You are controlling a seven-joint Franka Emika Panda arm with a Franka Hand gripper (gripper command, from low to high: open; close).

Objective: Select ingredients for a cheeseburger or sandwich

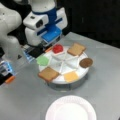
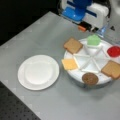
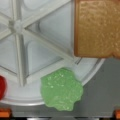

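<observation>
The ingredients lie on a white divided round tray point(image 1: 62, 65) point(image 2: 91, 58) point(image 3: 37, 40). On it are two toast squares point(image 1: 76, 49) point(image 1: 48, 74) point(image 2: 73, 45) point(image 2: 112, 69), green lettuce point(image 1: 43, 60) point(image 2: 93, 40) point(image 3: 61, 92), a red tomato slice point(image 1: 57, 48) point(image 2: 114, 51), a dark round patty point(image 1: 86, 62) point(image 2: 90, 78) and orange cheese point(image 1: 70, 76) point(image 2: 69, 64). My gripper point(image 1: 46, 47) point(image 2: 86, 27) point(image 3: 61, 113) hovers open over the tray's rim, well above the lettuce, holding nothing. Its orange fingertips point(image 3: 5, 113) show in the wrist view's bottom corners. No sandwich or cheeseburger is in view.
A white round plate point(image 1: 70, 108) point(image 2: 38, 72) with nothing on it sits on the grey table point(image 1: 105, 82) beside the tray. Blue and orange fixtures point(image 1: 7, 72) stand at a front view's left. The table's edge and a dark perforated floor point(image 2: 15, 110) lie nearer the camera than the plate in the other front view.
</observation>
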